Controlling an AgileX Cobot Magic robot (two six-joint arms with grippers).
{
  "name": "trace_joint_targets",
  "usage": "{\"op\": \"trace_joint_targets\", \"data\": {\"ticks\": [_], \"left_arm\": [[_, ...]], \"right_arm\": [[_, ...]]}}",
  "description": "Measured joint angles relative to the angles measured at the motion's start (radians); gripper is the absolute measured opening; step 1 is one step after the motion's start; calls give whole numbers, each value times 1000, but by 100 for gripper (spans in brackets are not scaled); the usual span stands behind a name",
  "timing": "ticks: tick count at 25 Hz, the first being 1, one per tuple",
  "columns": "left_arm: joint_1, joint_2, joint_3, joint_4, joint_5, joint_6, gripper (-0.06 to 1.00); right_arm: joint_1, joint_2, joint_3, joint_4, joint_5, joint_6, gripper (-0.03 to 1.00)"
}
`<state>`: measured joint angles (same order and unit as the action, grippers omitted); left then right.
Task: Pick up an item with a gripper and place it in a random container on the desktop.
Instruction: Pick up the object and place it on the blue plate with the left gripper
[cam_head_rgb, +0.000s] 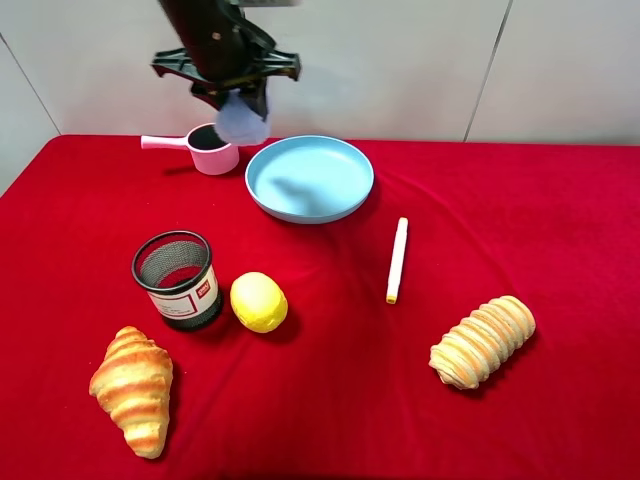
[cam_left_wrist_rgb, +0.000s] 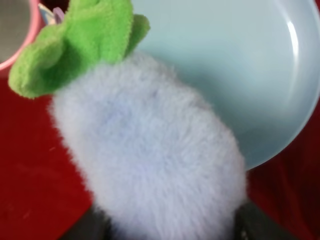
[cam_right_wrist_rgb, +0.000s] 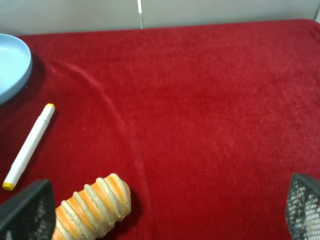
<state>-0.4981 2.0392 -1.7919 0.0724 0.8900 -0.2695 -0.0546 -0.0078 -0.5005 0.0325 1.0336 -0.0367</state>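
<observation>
The ball (cam_head_rgb: 243, 122) is up in the air, not on the table (cam_head_rgb: 560, 200). The left tool (cam_head_rgb: 240, 102) has it, pinching it from both sides. In the left wrist view the fuzzy ball (cam_left_wrist_rgb: 150, 150) fills most of the picture, and only dark bits of the tool show at its two sides. Its green leaf (cam_left_wrist_rgb: 80, 40) points away from the tool, toward the pink pan (cam_head_rgb: 212, 150). So the ball's long way runs from the tool out to the leaf. In the high view the ball hangs above the spot between the pan and the blue plate (cam_head_rgb: 320, 185). The plate is just to the right of the ball and lower down. I think the ball is not quite over the middle of the plate yet, more by its rim. So the next move looks like a small slide to the right, over the plate, and then letting go. The left arm is the near one for this. The right tool (cam_right_wrist_rgb: 165, 212) is well apart, over the other side of the table by the pen (cam_right_wrist_rgb: 29, 145) and the bread roll (cam_right_wrist_rgb: 92, 207). It is spread wide and holds nothing.
</observation>
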Motion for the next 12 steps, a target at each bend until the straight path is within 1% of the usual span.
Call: {"op": "trace_joint_targets", "data": {"ticks": [5, 9, 12], "left_arm": [[-30, 83, -86, 0, -2, 0, 38], [-38, 146, -136, 1, -5, 0, 38], [-44, 185, -144, 4, -44, -1, 38]], "right_arm": [[0, 0, 0, 0, 0, 0, 69], [0, 0, 0, 0, 0, 0, 69], [0, 0, 0, 0, 0, 0, 69]]}}
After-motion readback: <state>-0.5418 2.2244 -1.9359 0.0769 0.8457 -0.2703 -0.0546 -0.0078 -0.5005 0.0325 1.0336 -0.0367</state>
